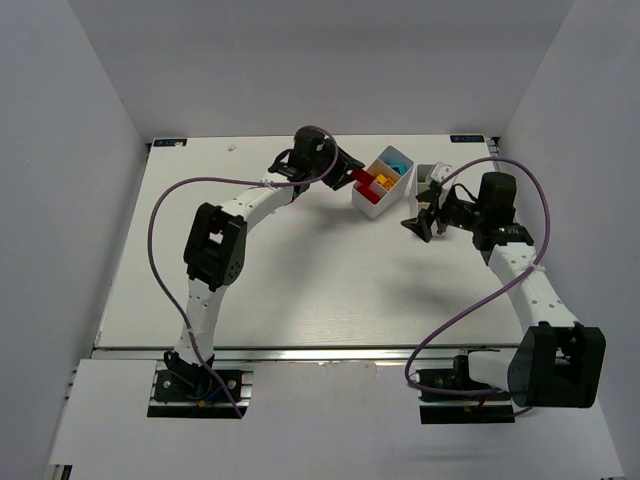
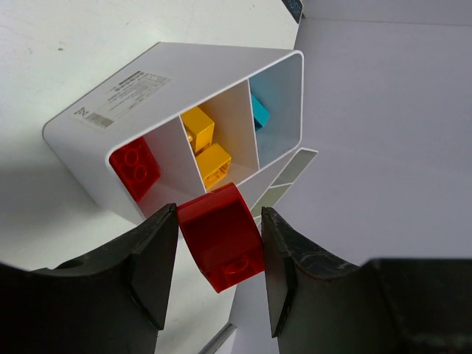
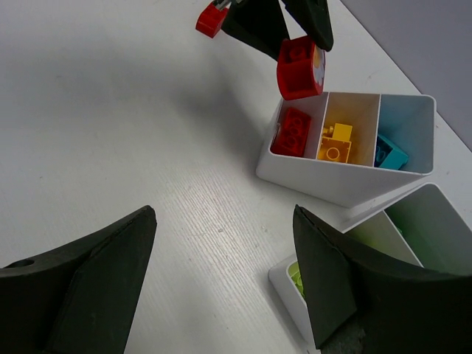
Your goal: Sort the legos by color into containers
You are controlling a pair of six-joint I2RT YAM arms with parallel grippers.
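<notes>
Between left jaws, red lego (image 2: 221,236) lengthwise

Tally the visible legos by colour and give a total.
Red: 2, binned red lego and held red lego
Yellow: 2, yellow legos
Cyan: 1, cyan lego
Lime: 1, lime lego, partly hidden
Total: 6 visible

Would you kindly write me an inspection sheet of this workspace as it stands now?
Surface: white table.
Job's things: tray holds stored red brick, yellow bricks and cyan brick in separate compartments; second tray holds a lime brick.
Clutter: nothing seen.
Hands: left hand shut on held red brick near the tray's red end; right hand open, empty.
Cables: purple cables loop from both arms.
Surroundings: grey walls on three sides.
</notes>
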